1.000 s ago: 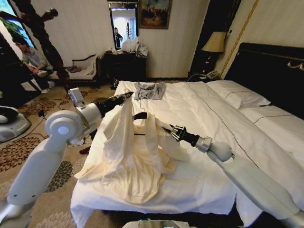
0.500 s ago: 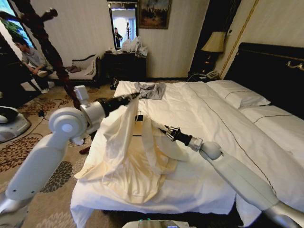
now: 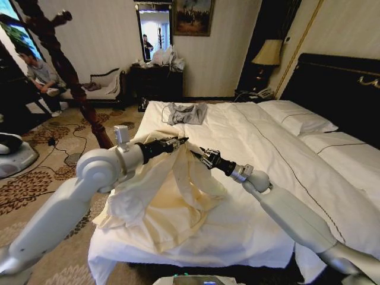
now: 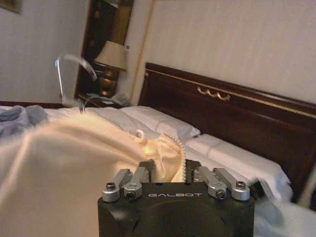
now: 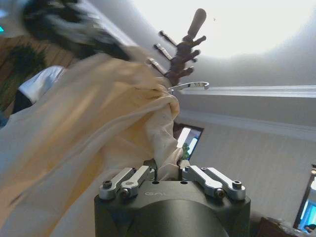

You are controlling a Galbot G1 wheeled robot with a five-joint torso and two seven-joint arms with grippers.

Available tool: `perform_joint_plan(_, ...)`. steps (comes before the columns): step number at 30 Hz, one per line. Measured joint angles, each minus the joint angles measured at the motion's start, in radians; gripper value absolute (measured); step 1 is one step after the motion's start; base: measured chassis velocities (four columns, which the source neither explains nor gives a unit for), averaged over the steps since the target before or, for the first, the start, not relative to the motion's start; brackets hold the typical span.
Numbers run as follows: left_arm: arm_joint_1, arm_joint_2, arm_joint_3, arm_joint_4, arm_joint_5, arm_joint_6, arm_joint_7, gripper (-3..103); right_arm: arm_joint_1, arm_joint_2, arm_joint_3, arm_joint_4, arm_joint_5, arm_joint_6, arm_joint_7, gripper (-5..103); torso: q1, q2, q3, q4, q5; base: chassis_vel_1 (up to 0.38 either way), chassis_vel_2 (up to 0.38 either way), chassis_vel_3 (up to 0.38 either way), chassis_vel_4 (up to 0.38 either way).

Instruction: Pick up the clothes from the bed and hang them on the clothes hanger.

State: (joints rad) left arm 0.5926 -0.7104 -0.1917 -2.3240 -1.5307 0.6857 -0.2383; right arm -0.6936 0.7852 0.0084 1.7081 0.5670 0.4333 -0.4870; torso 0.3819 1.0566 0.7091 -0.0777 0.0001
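Cream pale-yellow long-sleeved shirt of thin soft fabric is bunched and partly lifted over the near left part of the wide bed with plain white sheets, its lower part still draped on the sheets and trailing to the bed's left edge. Left gripper sits above the bed's left side, fingers opening at the shirt's top edge — left wrist view shows the cream fabric between the parted fingers, with a ribbed hem right at the jaws. Right gripper is just beside the left one, slightly nearer the bed's centre, clamped on shirt fabric; right wrist view shows the cloth drawn up into its closed fingers. Thin metal hook pokes out of the gathered collar in the right wrist view — rest of the thin black shoulder-shaped hanger is buried in fabric, can't tell its position. Small grey folded garment lies at the bed's far end, well apart from the shirt. Tall dark turned-wood coat stand stands on the carpet left of the bed.
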Motion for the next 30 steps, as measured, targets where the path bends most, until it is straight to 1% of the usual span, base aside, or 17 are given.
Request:
perform_joint_plan(3,0.083,0.064,-0.064,-0.080,-0.004,0.002,0.033,55,-0.004,-0.006,0.031,0.000,0.059,-0.011,0.003,18,0.000,0.000,0.000,0.0003,-0.0001,0.000,0.000,0.000,0.000)
perform_joint_plan(4,0.083,0.064,-0.064,-0.080,-0.004,0.002,0.033,55,-0.004,-0.006,0.031,0.000,0.059,-0.011,0.003,18,0.000,0.000,0.000,0.0003,-0.0001,0.000,0.000,0.000,0.000)
perform_joint_plan(5,0.103,0.082,-0.081,-0.102,-0.005,-0.002,0.044,61,-0.013,-0.012,0.045,0.002,0.077,-0.014,0.003,18,0.000,0.000,0.000,0.0009,-0.0002,0.000,0.000,0.000,0.000)
perform_joint_plan(7,0.122,0.105,-0.112,-0.132,-0.006,-0.019,0.056,72,-0.037,-0.027,0.079,0.010,0.097,-0.018,0.003,18,0.000,0.000,0.000,-0.0004,-0.0002,0.000,0.000,0.000,0.000)
perform_joint_plan(9,0.131,0.114,-0.134,-0.145,-0.006,-0.032,0.058,72,-0.044,-0.030,0.090,0.010,0.098,-0.017,0.004,18,0.000,0.000,0.000,-0.0008,-0.0002,0.000,0.000,0.000,0.000)
perform_joint_plan(11,0.142,0.132,-0.213,-0.163,-0.012,-0.059,0.057,82,-0.058,-0.032,0.106,0.004,0.083,0.002,0.008,18,0.000,0.000,0.000,-0.0001,0.0002,0.000,0.000,0.000,0.000)
perform_joint_plan(12,0.142,0.132,-0.213,-0.163,-0.012,-0.059,0.057,82,-0.058,-0.032,0.106,0.004,0.083,0.002,0.008,18,0.000,0.000,0.000,-0.0001,0.0002,0.000,0.000,0.000,0.000)
perform_joint_plan(13,0.147,0.139,-0.251,-0.164,-0.021,-0.066,0.052,88,-0.063,-0.029,0.111,-0.004,0.071,0.016,0.008,18,0.000,0.000,0.000,-0.0001,0.0000,0.000,0.000,0.000,0.000)
perform_joint_plan(15,0.180,0.164,-0.374,-0.156,-0.061,-0.075,0.045,97,-0.074,-0.020,0.123,-0.028,0.040,0.053,0.008,18,0.000,0.000,0.000,-0.0002,-0.0003,0.000,0.000,0.000,0.000)
perform_joint_plan(17,0.224,0.191,-0.479,-0.141,-0.092,-0.077,0.044,99,-0.085,-0.014,0.137,-0.047,0.012,0.087,0.002,18,0.000,0.000,0.000,0.0003,0.0001,0.000,0.000,0.000,0.000)
perform_joint_plan(18,0.224,0.191,-0.479,-0.141,-0.092,-0.077,0.044,99,-0.085,-0.014,0.137,-0.047,0.012,0.087,0.002,18,0.000,0.000,0.000,0.0003,0.0001,0.000,0.000,0.000,0.000)
perform_joint_plan(19,0.243,0.212,-0.532,-0.120,-0.113,-0.075,0.043,100,-0.100,-0.015,0.154,-0.050,-0.003,0.107,-0.006,18,0.000,0.000,0.000,0.0008,0.0002,0.000,0.000,0.000,0.000)
perform_joint_plan(20,0.249,0.227,-0.553,-0.100,-0.125,-0.072,0.037,100,-0.117,-0.018,0.170,-0.050,-0.014,0.125,-0.010,18,0.000,0.000,0.000,0.0007,-0.0003,0.000,0.000,0.000,0.000)
perform_joint_plan(21,0.255,0.245,-0.567,-0.080,-0.132,-0.065,0.028,100,-0.131,-0.021,0.182,-0.050,-0.027,0.144,-0.014,18,0.000,0.000,0.000,-0.0004,-0.0004,0.000,0.000,0.000,0.000)
perform_joint_plan(22,0.262,0.265,-0.574,-0.060,-0.134,-0.053,0.020,100,-0.138,-0.023,0.191,-0.049,-0.040,0.158,-0.017,18,0.000,0.000,0.000,-0.0007,-0.0004,0.000,0.000,0.000,0.000)
perform_joint_plan(27,0.267,0.319,-0.547,-0.003,-0.122,-0.022,0.002,100,-0.145,-0.025,0.207,-0.036,-0.068,0.184,-0.020,18,0.000,0.000,0.000,0.0001,0.0000,0.000,0.000,0.000,0.000)
perform_joint_plan(30,0.250,0.359,-0.481,0.024,-0.125,-0.007,0.041,100,-0.141,-0.024,0.208,-0.029,-0.086,0.195,-0.021,18,0.000,0.000,0.000,0.0002,-0.0005,0.000,0.000,0.000,0.000)
